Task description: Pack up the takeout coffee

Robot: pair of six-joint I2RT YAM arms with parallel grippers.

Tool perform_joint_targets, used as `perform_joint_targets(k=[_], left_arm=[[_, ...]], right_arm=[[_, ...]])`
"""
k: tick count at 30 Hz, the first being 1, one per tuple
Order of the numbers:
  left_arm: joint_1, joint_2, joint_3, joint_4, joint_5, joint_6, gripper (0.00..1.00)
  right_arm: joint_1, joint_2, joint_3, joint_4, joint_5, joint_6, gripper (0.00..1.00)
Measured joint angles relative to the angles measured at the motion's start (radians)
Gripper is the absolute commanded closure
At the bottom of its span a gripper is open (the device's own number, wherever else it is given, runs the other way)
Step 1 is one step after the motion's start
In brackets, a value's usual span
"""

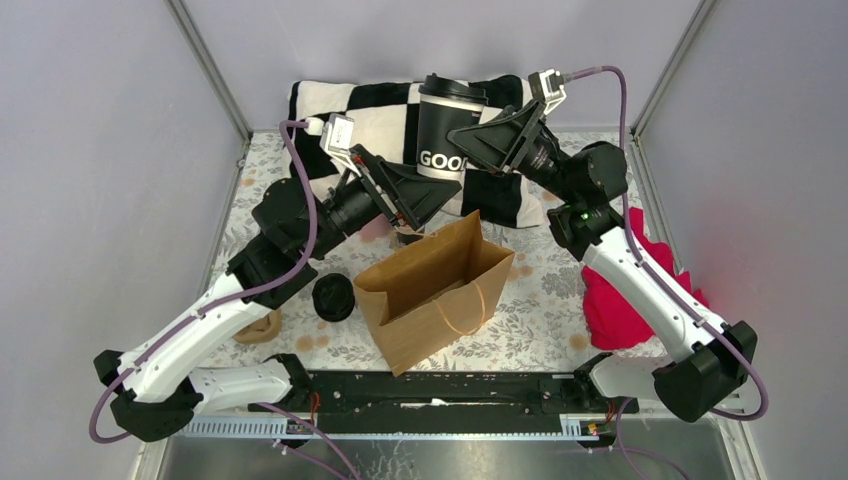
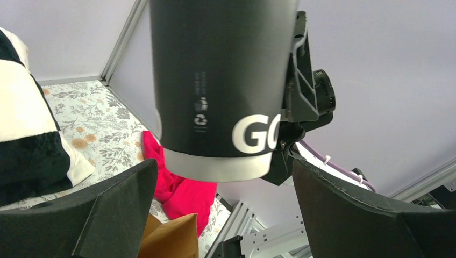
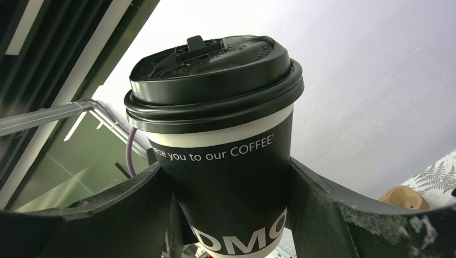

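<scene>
The takeout coffee (image 1: pixel 447 128) is a black paper cup with white lettering and a black lid, held upright in the air above the back of the table. My right gripper (image 1: pixel 468 138) is shut on its side; in the right wrist view both fingers press the cup (image 3: pixel 231 161) at mid-height, either side of the gripper's middle (image 3: pixel 231 196). My left gripper (image 1: pixel 432 200) stands open just below and in front of the cup. In the left wrist view the cup's base (image 2: pixel 215 164) hangs above the wide gap of the left gripper (image 2: pixel 223 185), touching neither finger.
An open brown paper bag (image 1: pixel 440 290) stands mid-table, below the cup, its edge (image 2: pixel 172 236) showing under my left fingers. A lone black lid (image 1: pixel 333 297) lies left of it. A checkered cloth (image 1: pixel 370 110) lies at the back, a red cloth (image 1: pixel 625 290) on the right.
</scene>
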Motion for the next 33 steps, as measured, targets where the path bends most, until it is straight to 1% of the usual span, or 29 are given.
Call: perform_joint_targets(k=[10,12,13,16,20,21,22,24,25,26,30,33], left_arm=[[0.000,0.002,-0.005,0.043,-0.023,-0.023,0.01],[0.000,0.005,-0.005,0.059,-0.023,-0.024,0.03],[0.000,0.008,-0.005,0.066,-0.022,-0.026,0.06],[0.000,0.017,-0.005,0.079,-0.018,-0.034,0.20],[0.000,0.022,-0.006,0.082,-0.014,-0.046,0.33],[0.000,0.022,-0.006,0.082,-0.014,-0.047,0.38],[0.000,0.021,-0.006,0.082,-0.013,-0.046,0.40],[0.000,0.019,-0.013,0.086,-0.012,-0.045,0.45],[0.001,0.018,-0.018,0.088,-0.012,-0.046,0.48],[0.001,0.014,-0.025,0.087,-0.012,-0.047,0.50],[0.001,-0.006,-0.047,0.057,-0.008,-0.029,0.55],[0.002,-0.027,-0.052,0.017,0.002,-0.003,0.56]], right_arm=[[0.008,-0.026,-0.013,0.024,0.001,0.026,0.26],[0.011,-0.026,-0.019,0.027,0.002,0.028,0.26],[0.012,-0.026,-0.023,0.026,0.003,0.029,0.26],[0.013,-0.026,-0.031,0.026,0.004,0.032,0.26],[0.015,-0.026,-0.033,0.026,0.005,0.032,0.24],[0.015,-0.026,-0.033,0.027,0.005,0.032,0.23],[0.016,-0.026,-0.033,0.027,0.006,0.032,0.22],[0.016,-0.027,-0.036,0.027,0.006,0.031,0.16],[0.017,-0.028,-0.039,0.026,0.006,0.031,0.09],[0.017,-0.031,-0.045,0.026,0.005,0.030,0.01],[0.019,-0.056,-0.067,-0.022,-0.008,-0.013,0.00],[0.019,-0.108,-0.083,-0.133,-0.043,-0.116,0.00]])
